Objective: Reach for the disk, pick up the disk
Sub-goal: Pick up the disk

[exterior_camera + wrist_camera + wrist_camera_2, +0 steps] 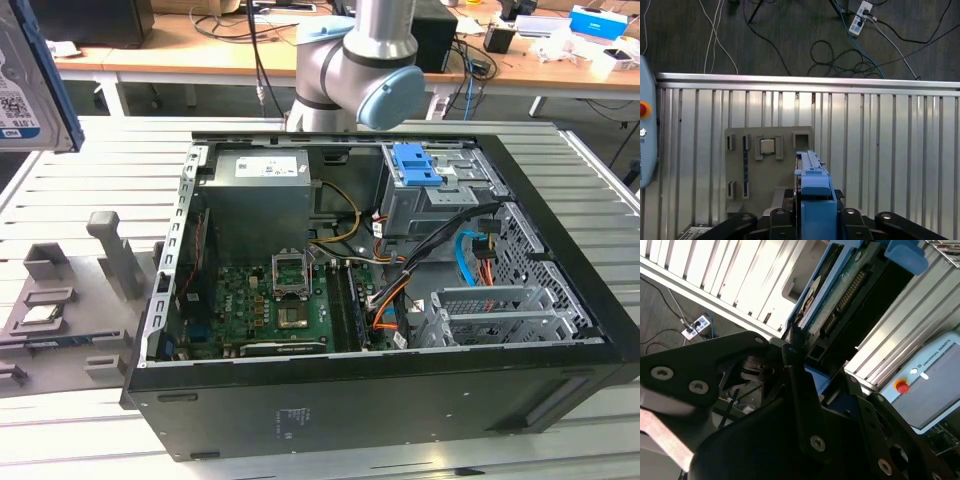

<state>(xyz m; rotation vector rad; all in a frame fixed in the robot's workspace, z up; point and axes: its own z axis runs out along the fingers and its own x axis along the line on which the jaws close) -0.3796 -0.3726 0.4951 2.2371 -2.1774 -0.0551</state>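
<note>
Tool (pixel 812 220) clamps the disk (pixel 815 190) (above the slatted table (pixel 890 150)).

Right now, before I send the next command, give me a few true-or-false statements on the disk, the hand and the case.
1. The hand is clamped on the disk. True.
2. The disk lies inside the computer case. False: it is held up in the air at the exterior view's left, outside the case.
3. The case is open, with its motherboard showing. True.
4. The grey fixture tray is bare. False: a square chip sits in one of its pockets.
5. A blue caddy sits on the drive cage in the case. True.
</note>
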